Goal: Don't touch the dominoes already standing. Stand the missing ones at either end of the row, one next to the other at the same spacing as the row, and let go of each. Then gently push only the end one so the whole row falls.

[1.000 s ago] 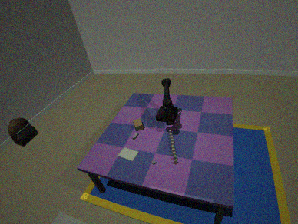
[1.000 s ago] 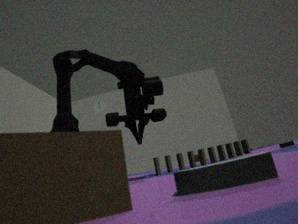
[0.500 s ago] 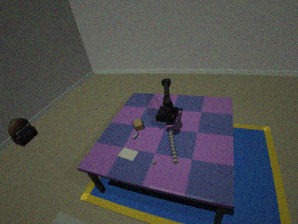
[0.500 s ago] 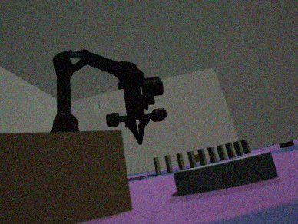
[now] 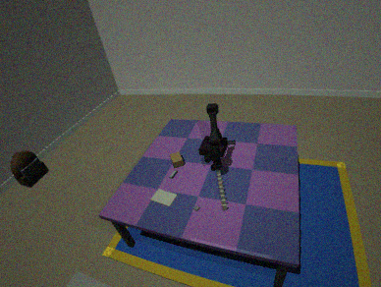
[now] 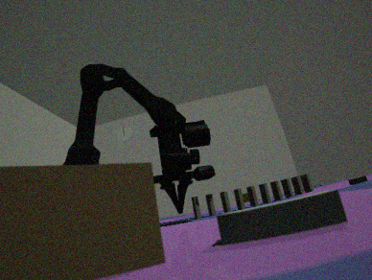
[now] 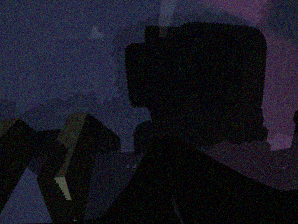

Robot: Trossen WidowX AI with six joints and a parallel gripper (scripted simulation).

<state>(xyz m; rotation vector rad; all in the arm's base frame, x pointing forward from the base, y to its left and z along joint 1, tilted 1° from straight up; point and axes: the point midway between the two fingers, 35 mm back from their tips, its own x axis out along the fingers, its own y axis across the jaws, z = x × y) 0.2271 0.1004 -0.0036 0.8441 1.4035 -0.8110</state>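
A row of several pale dominoes stands upright on the table, running away from the arm. My gripper is shut with nothing between its fingertips. It points down, low over the table, just beyond the row's end nearest the arm. In the exterior view a gap shows between the fingertips and the nearest domino. In the dark wrist view, domino shapes stand at the left, beside the black fingers. A small pale piece lies left of the row's far end.
An orange-brown box stands left of the arm. A small grey block lies near it. A flat pale square lies farther forward on the checkered table. A small dark thing lies beyond the row at right.
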